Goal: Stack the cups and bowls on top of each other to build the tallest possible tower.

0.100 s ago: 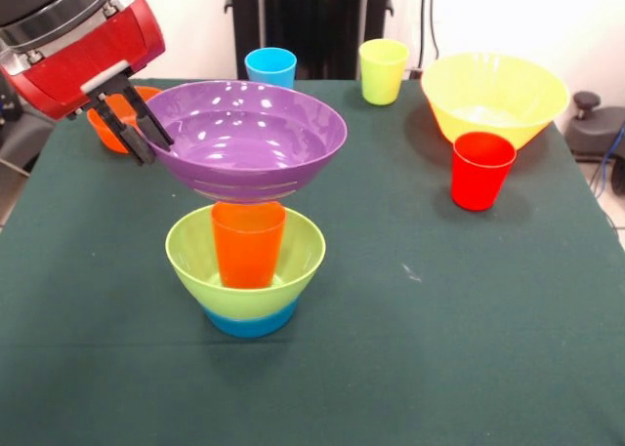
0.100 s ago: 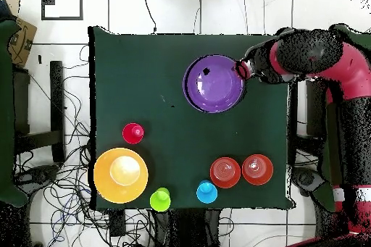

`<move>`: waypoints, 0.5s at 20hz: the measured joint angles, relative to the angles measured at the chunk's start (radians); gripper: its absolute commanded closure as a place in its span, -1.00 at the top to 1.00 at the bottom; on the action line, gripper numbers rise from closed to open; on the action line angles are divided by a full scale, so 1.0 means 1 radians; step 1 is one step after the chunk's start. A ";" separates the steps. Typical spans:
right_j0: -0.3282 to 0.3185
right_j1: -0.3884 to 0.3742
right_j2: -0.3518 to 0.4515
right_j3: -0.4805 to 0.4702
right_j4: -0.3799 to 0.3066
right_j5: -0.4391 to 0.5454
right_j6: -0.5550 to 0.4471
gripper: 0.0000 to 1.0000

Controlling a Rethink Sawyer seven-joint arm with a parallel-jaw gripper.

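Observation:
The tower stands near the table's front: a small blue bowl point(image 1: 250, 320) lowest, a lime green bowl point(image 1: 195, 251) in it, an orange cup point(image 1: 248, 243) standing in that, and the wide purple bowl point(image 1: 249, 139) point(image 2: 214, 85) held above the cup. My gripper point(image 1: 135, 126) point(image 2: 243, 69) is at the purple bowl's left rim in the front view, its black fingers point(image 1: 156, 124) straddling the rim and shut on it. From overhead the purple bowl hides the parts below it.
A red cup point(image 1: 481, 170) point(image 2: 132, 133), the large yellow bowl point(image 1: 493, 95) point(image 2: 101, 175), a yellow-green cup point(image 1: 383, 70) point(image 2: 160, 199) and a light blue cup point(image 1: 270, 67) point(image 2: 206, 192) stand along the back. Two small orange bowls point(image 2: 225, 172) point(image 2: 257, 169) sit near the arm, one point(image 1: 105, 129) partly behind it.

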 measured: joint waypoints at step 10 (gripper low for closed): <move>-0.025 -0.007 0.004 0.050 0.000 0.000 0.000 -1.00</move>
